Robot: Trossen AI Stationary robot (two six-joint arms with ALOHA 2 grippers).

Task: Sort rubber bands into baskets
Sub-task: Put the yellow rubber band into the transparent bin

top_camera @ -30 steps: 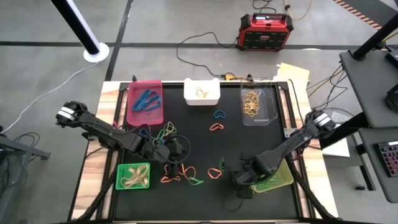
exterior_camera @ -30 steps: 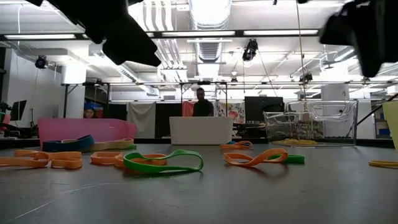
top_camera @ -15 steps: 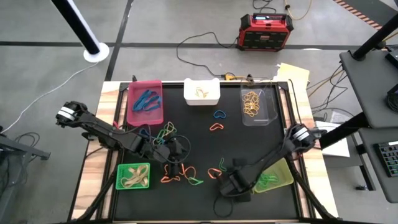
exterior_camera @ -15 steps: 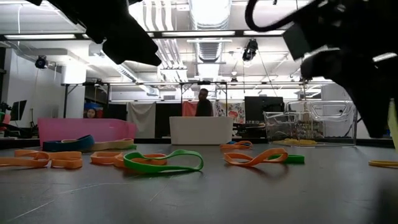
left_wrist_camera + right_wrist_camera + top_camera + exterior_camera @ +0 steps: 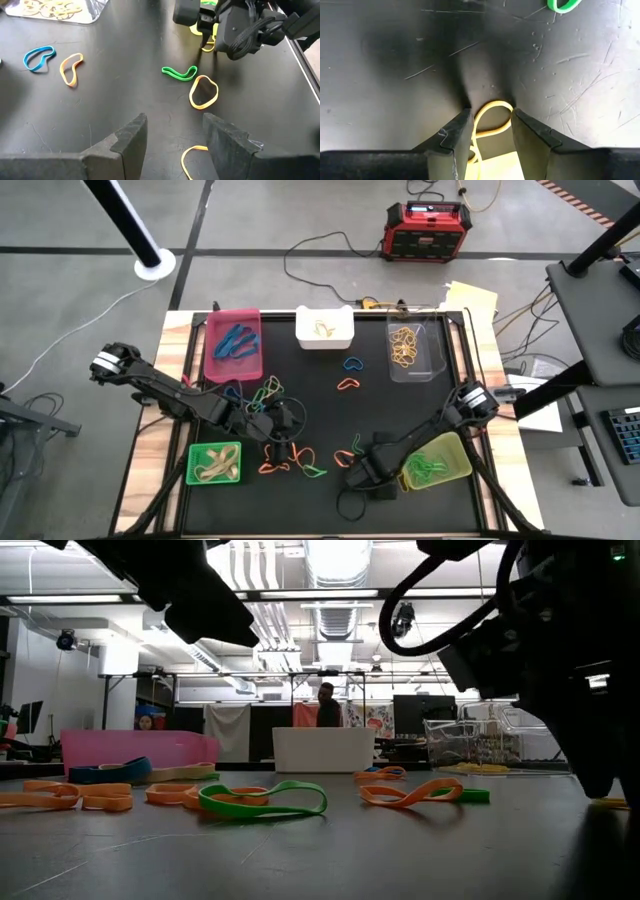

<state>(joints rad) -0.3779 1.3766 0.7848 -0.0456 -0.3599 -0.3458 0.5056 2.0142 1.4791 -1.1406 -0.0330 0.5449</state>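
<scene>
Loose rubber bands lie on the black mat: a green one [image 5: 180, 73], an orange one [image 5: 203, 93], a blue one [image 5: 39, 56], and more in a cluster [image 5: 290, 458]. My right gripper [image 5: 490, 114] points down at the mat beside the yellow-green basket [image 5: 437, 462]. It is open, and its fingers straddle a yellow rubber band [image 5: 492, 120] that lies flat. I cannot tell whether the fingers touch that band. My left gripper [image 5: 172, 130] hangs open and empty above the bands at mid-left [image 5: 292, 432].
Other baskets: magenta [image 5: 234, 343], white [image 5: 324, 327] and clear [image 5: 415, 350] along the far edge, bright green [image 5: 216, 463] at the near left, all holding bands. A red-and-black box [image 5: 428, 230] stands on the floor beyond the table. A person stands far behind [image 5: 325, 705].
My right gripper has swung from over the yellow-green basket toward the table's left and down to the mat, tipping to point straight down. The basket is now uncovered. My left arm has kept still.
</scene>
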